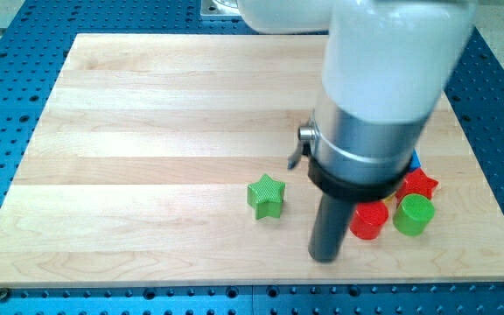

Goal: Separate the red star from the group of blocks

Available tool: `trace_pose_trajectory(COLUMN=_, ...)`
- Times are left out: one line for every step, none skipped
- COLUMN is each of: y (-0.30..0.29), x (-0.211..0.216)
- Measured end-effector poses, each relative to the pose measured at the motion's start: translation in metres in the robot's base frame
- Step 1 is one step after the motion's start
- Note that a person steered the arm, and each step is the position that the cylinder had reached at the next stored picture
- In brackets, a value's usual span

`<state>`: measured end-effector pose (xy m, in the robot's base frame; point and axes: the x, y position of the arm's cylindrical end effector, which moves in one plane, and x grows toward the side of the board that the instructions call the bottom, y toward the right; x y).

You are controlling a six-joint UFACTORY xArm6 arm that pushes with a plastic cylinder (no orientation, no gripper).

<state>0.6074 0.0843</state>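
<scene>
1. Nearest the camera stands my tip [325, 257], the lower end of a straight dark rod, resting on the worktop [147, 131] close to its bottom edge; it sits right of centre in the view.
2. Above the rod rises a wide silver collar with a black band, and above that a large white housing that fills the view's top right; a small metal knob juts from the collar's left side.
3. No pincer is fitted to this arm, so none shows and no open or closed state can be told; the rod alone ends the arm.
4. Left of my tip, apart from it, lies the green star [266, 196]; it stands alone, clear of the other blocks.
5. Just right of my tip lies the red cylinder [368, 220]; whether the two touch I cannot tell.
6. Right of that lies the green cylinder [413, 214], just beside the red cylinder.
7. Behind these two, toward the view's top, sits the red star [418, 183], partly hidden by the collar; it lies close against the group, just above the green cylinder.
8. A sliver of a blue block [416, 161] shows above the red star at the collar's edge; its shape is hidden.
9. Round the pale wooden worktop runs a blue perforated base [7, 105].
</scene>
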Motion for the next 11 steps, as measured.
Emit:
trace_pose_trajectory(y=0.04, x=0.011)
trace_pose_trajectory(y=0.164, x=0.01)
trace_pose_trajectory(y=0.249, x=-0.005)
trace_pose_trajectory(y=0.198, x=-0.043)
trace_pose_trajectory(y=0.112, x=-0.078)
trace_pose_trajectory(y=0.033, x=-0.077)
trace_pose_trajectory(y=0.015, x=-0.086)
trace_pose_trajectory(y=-0.054, x=-0.123)
trace_pose_trajectory(y=-0.105, x=-0.179)
trace_pose_trajectory(y=-0.099, x=-0.23)
trace_pose_trajectory(y=-0.095, x=-0.229)
